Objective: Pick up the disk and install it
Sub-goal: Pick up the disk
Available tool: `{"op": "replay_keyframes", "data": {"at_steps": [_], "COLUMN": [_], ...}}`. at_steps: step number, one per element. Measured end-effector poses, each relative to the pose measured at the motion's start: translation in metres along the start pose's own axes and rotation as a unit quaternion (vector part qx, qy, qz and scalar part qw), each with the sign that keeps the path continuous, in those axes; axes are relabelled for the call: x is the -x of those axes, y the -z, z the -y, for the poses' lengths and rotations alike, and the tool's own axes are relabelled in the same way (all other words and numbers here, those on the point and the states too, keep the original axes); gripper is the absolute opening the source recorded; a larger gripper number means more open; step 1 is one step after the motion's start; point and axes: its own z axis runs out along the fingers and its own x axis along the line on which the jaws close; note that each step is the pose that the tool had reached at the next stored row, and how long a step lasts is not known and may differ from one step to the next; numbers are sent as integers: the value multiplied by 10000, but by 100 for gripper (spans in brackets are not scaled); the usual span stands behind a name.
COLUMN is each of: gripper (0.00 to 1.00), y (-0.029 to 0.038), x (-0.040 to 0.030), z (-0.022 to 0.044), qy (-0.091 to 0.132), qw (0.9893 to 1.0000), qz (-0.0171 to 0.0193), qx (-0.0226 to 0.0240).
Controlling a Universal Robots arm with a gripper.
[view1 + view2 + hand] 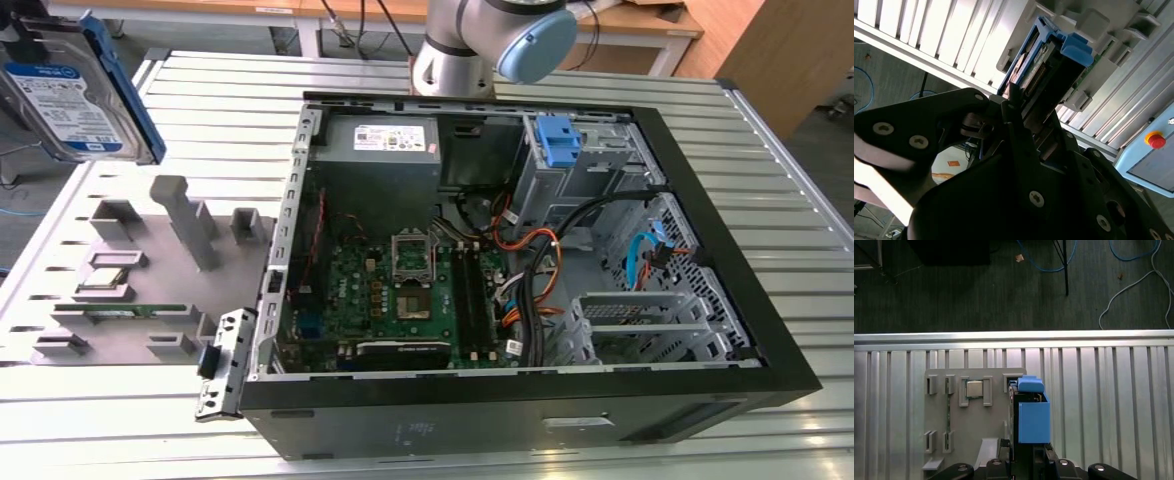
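The disk [70,95], silver with a white-and-blue label and a blue carrier, hangs in the air at the exterior view's upper left, above the grey parts holder [134,290] on the slatted worktop [787,150]. In the second wrist view the tool [1015,102] is clenched on the disk's near end. The pick-up looks done, but the install is not: the disk is well apart from the open computer case [534,250], whose metal drive cage [641,320] looks unfilled.
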Motion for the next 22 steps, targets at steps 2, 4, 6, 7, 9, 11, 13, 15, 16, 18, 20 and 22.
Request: {"op": "replay_keyframes", "data": {"at_steps": [2,4,6,7,9,11,13,15,16,18,20,22], "gripper": [35,35,35,35,35,35,35,35,35,35,35,35], "y": [14,29,44,51,63,76,91,106,112,116,121,123], "x": [1,2,2,3,3,4,5,6,6,6,7,7], "z": [0,-1,-2,-2,-3,-3,-4,-5,-5,-5,-5,-6], "qy": [0,0,0,0,0,0,0,0,0,0,0,0], "qw": [10000,10000,10000,10000,10000,10000,10000,10000,10000,10000,10000,10000], "qz": [0,0,0,0,0,0,0,0,0,1,0,0], "qx": [-1,0,-1,0,-1,-1,0,-1,-1,-1,0,0]}}
